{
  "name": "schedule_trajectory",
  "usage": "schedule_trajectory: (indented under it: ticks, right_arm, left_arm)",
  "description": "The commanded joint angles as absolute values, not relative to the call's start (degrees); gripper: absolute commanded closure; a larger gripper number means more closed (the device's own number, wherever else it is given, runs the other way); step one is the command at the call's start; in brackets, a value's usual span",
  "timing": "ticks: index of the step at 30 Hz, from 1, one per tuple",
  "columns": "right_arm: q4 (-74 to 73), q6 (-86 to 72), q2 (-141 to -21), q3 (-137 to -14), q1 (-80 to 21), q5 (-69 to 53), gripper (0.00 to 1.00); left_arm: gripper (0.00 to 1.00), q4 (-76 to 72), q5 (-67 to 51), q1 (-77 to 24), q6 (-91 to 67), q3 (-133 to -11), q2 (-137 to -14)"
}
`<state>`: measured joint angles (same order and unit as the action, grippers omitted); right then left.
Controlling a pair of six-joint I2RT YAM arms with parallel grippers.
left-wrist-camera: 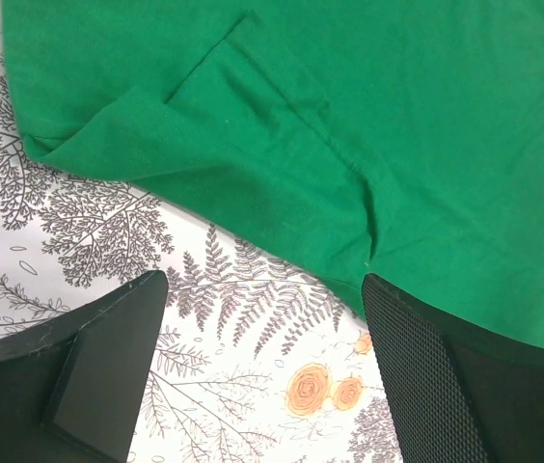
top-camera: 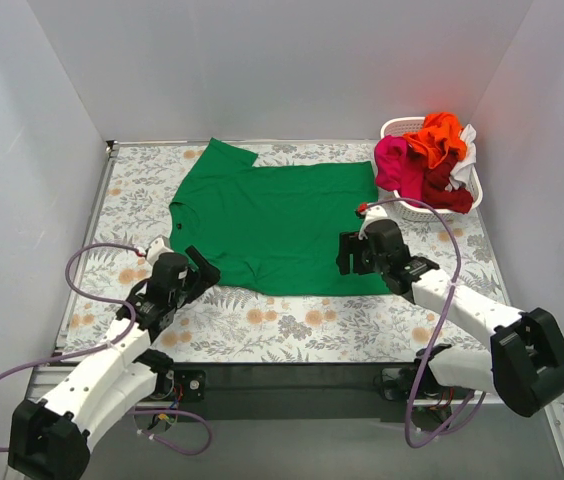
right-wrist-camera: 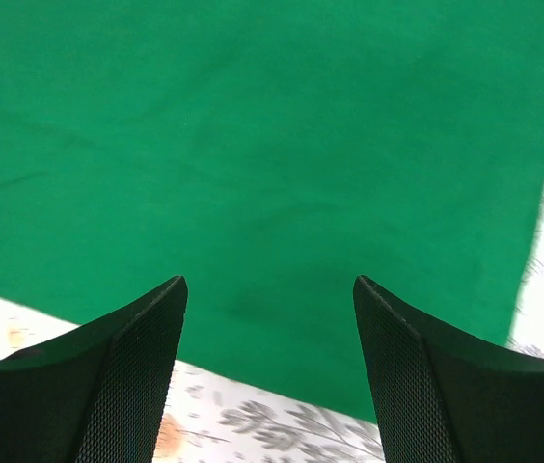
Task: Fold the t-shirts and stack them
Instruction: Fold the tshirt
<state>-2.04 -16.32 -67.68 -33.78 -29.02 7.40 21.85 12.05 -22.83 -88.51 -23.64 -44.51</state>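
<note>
The green t-shirt (top-camera: 277, 215) lies spread flat on the floral tablecloth, neck to the left. My left gripper (top-camera: 202, 272) is open and empty at its near left sleeve; in the left wrist view that sleeve (left-wrist-camera: 243, 164) lies just beyond my fingers (left-wrist-camera: 108, 357). My right gripper (top-camera: 348, 254) is open and empty over the shirt's near right corner; in the right wrist view the green cloth (right-wrist-camera: 272, 164) fills the frame with its near edge between my fingers (right-wrist-camera: 417, 376). Orange (top-camera: 438, 138), magenta pink (top-camera: 396, 162), dark red (top-camera: 446, 190) and white (top-camera: 467, 142) shirts are piled in the basket.
A white plastic basket (top-camera: 398, 128) stands at the back right corner of the table. The floral tablecloth (top-camera: 292, 325) shows in front of the shirt. Grey walls close in the left, back and right sides. Purple cables loop from both arms.
</note>
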Motion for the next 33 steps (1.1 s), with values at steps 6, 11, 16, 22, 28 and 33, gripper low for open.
schedule_trajectory:
  ticks: [6,11,16,22,28,33]
  right_arm:
    - [2.11,-16.87,-73.47,-38.58,-34.71,8.26,0.37]
    - [2.2,-17.23,-72.42,-36.92,-35.86,8.96,0.37]
    - [1.23,-16.7,-68.91,-35.95,-35.86,11.25,0.37]
    - [0.35,-16.0,-66.1,-35.16,-35.86,13.01,0.36]
    - [0.09,-15.91,-66.71,-34.72,-35.86,12.92,0.36]
    - [0.09,-15.82,-66.71,-34.63,-35.86,13.09,0.36]
  left_arm:
    - [0.22,17.24,16.61,-22.76,-85.79,-29.52,-47.77]
    - [0.22,12.66,19.51,-22.67,-81.13,-35.84,-59.66]
    - [0.25,9.58,24.08,-22.33,-78.49,-37.61,-70.12]
    - [0.3,5.98,26.27,-22.32,-76.38,-39.28,-76.54]
    - [0.31,4.31,27.95,-21.71,-74.79,-42.18,-82.87]
    - [0.36,3.69,27.42,-21.53,-74.27,-43.33,-86.39]
